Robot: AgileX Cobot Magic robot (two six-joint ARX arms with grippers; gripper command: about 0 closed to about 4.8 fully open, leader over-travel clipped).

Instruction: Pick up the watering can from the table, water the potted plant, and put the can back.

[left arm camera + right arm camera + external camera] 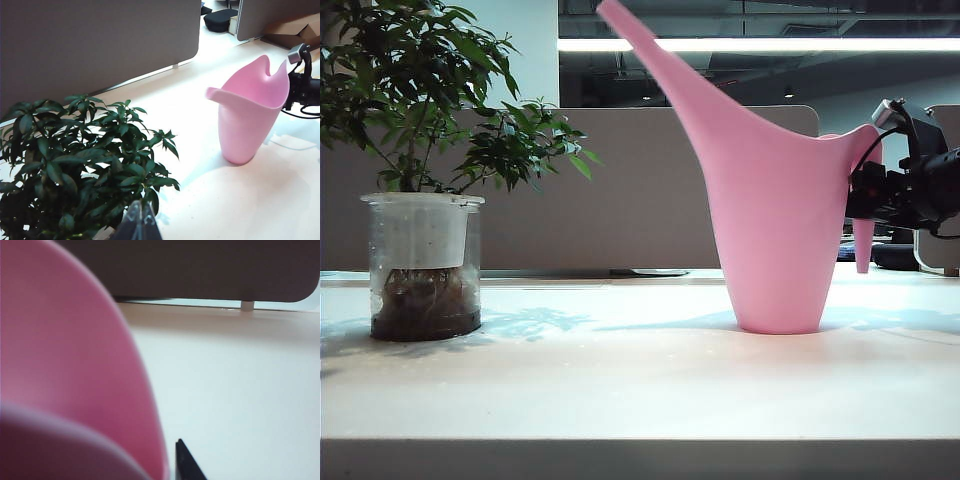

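The pink watering can (775,230) stands upright on the white table (620,390), its spout slanting up toward the potted plant (423,230) at the left. My right gripper (868,195) is at the can's arched handle (863,250). In the right wrist view the handle (60,445) fills the near side, with one dark fingertip (184,462) just beside it and the other finger hidden. I cannot see whether the jaws press on it. My left gripper (141,220) is shut and empty, hovering by the plant's leaves (75,160), far from the can (247,125).
A grey partition panel (650,190) runs along the back of the table. The table's thick front edge (640,458) is near the camera. Farther off, a cardboard box (292,30) and a dark object (220,20) lie on the white tabletop.
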